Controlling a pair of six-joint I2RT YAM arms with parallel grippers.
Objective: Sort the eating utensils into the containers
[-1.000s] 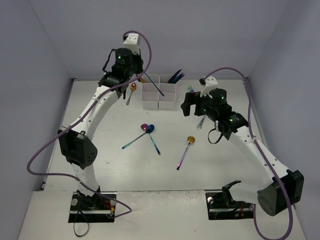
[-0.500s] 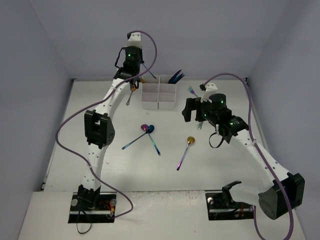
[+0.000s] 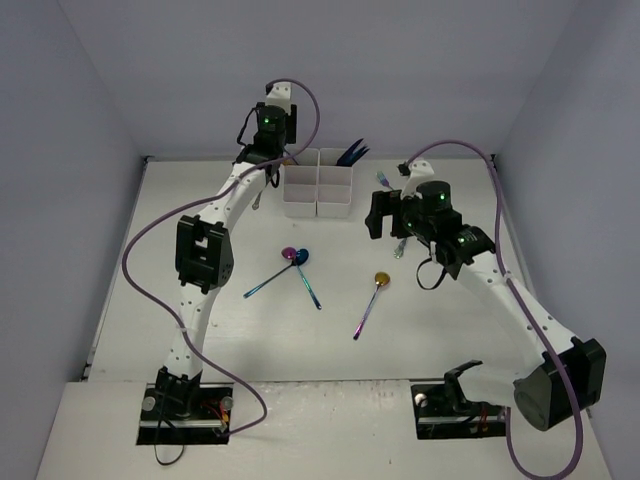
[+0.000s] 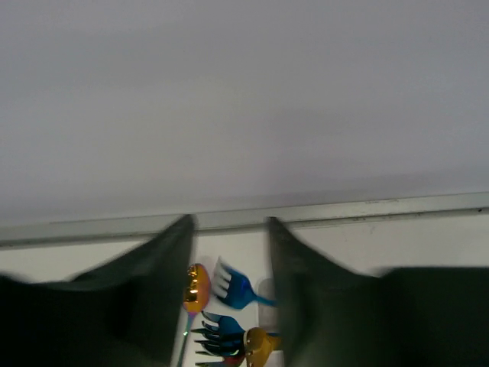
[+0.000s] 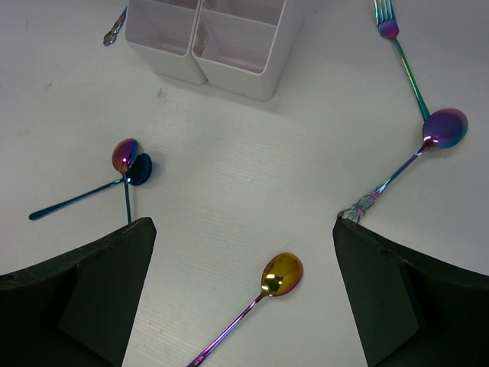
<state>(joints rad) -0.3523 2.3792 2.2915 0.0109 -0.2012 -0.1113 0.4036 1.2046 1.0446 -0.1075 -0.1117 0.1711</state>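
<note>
The white containers [image 3: 318, 186] stand at the back of the table, with blue forks [image 3: 352, 154] sticking out of a back compartment. My left gripper [image 3: 277, 150] hangs at their back left corner. Its blurred fingers [image 4: 164, 260] stand apart and grip nothing; blue fork heads [image 4: 237, 287] and a gold spoon bowl [image 4: 195, 287] show in the gap. My right gripper [image 5: 243, 229] is wide open above a gold spoon [image 5: 281, 274]. A rainbow spoon [image 5: 126, 155] and a blue spoon [image 5: 140, 168] lie crossed to the left.
A rainbow fork [image 5: 401, 53] and a purple spoon [image 5: 445, 127] lie right of the containers [image 5: 214, 38], close to my right finger. Another utensil handle [image 3: 258, 200] lies left of the containers. The back wall rises right behind them.
The left arm has stretched toward the back and swung right to the containers' corner. The dark utensil it carried no longer shows, and its jaws have parted. The right arm has barely moved.
</note>
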